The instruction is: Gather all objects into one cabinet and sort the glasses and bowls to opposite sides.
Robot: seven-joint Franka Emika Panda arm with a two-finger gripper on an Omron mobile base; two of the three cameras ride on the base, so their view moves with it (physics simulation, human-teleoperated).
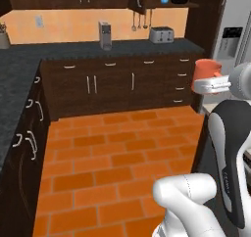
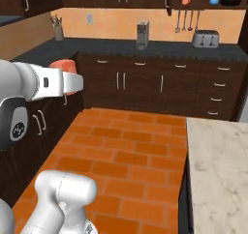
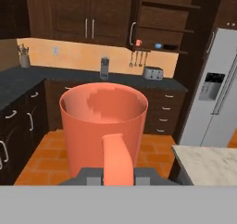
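My gripper (image 3: 118, 174) is shut on the handle of a coral-orange mug (image 3: 104, 126), which is upright and looms large in the hand view. The base views show the same mug (image 1: 207, 68) (image 2: 63, 65) carried high above the tiled floor in the gripper (image 1: 210, 80) (image 2: 72, 79). Far ahead, the dark brown wall cabinet (image 3: 166, 21) stands open, its door (image 3: 135, 19) swung out. On its lower shelf sit another coral mug (image 3: 138, 43) (image 2: 186, 0), a small blue cup (image 3: 158, 46) (image 1: 164, 0) (image 2: 213, 1) and a black bowl (image 3: 170, 46) (image 1: 180, 0) (image 2: 230, 2).
A dark counter (image 1: 73, 50) runs along the back wall with a coffee machine (image 1: 104, 35) and a toaster (image 1: 161, 34). A steel fridge (image 3: 215, 93) stands to the right. A pale stone island (image 2: 218, 170) lies near my right, and drawers line the left.
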